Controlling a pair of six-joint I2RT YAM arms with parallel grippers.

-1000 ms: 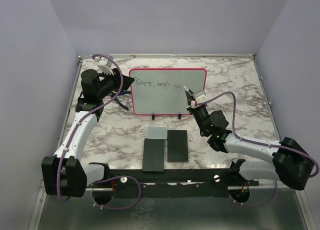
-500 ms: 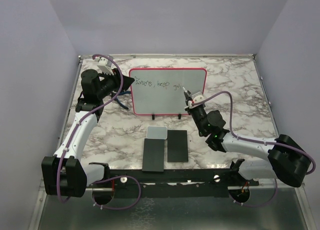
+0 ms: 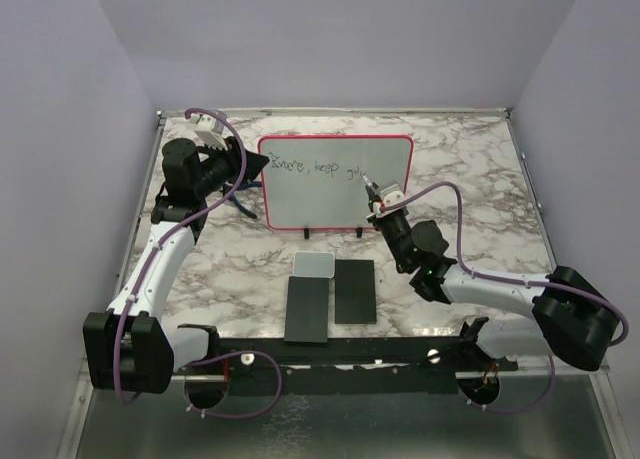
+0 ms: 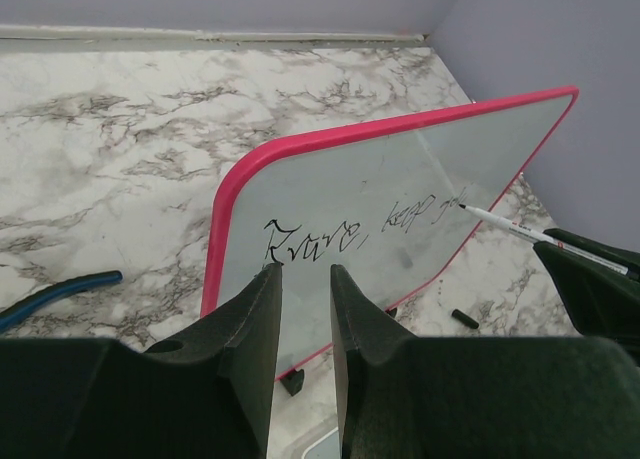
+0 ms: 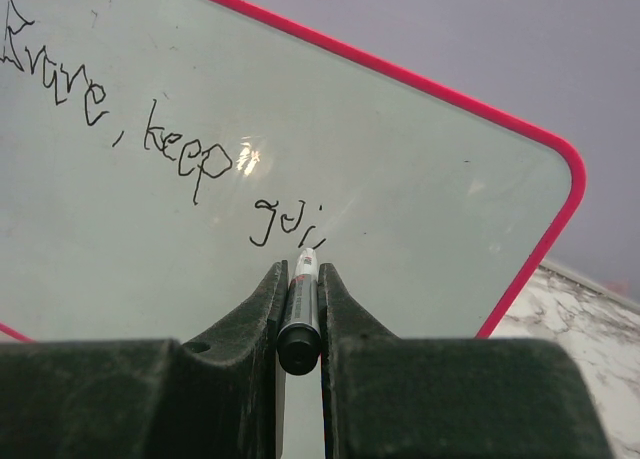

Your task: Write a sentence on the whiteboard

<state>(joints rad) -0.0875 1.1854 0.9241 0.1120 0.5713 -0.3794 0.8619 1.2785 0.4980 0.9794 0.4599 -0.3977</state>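
Note:
The whiteboard [image 3: 330, 201] with a red-pink rim stands tilted at the back middle of the marble table. The sentence [image 3: 315, 167] reads "Brave, keep goi" along its upper part; it also shows in the left wrist view [image 4: 360, 229] and the right wrist view [image 5: 150, 139]. My right gripper [image 5: 301, 269] is shut on a black-and-white marker [image 5: 300, 314], whose tip touches the board just right of the last stroke. My left gripper [image 4: 305, 271] sits at the board's left rim [image 3: 262, 163]. Its jaws stand a narrow gap apart with nothing seen between them.
A small grey-white pad [image 3: 313, 264] and two black slabs [image 3: 307, 309] [image 3: 354, 291] lie in front of the board. A pair of blue-handled pliers [image 4: 60, 289] lies left of the board. A small black piece [image 4: 463, 318] lies by the board's lower edge. Purple walls close in both sides.
My right gripper has shifted a little left and toward the board with the marker. A new short stroke stands after "go". The left arm has not moved.

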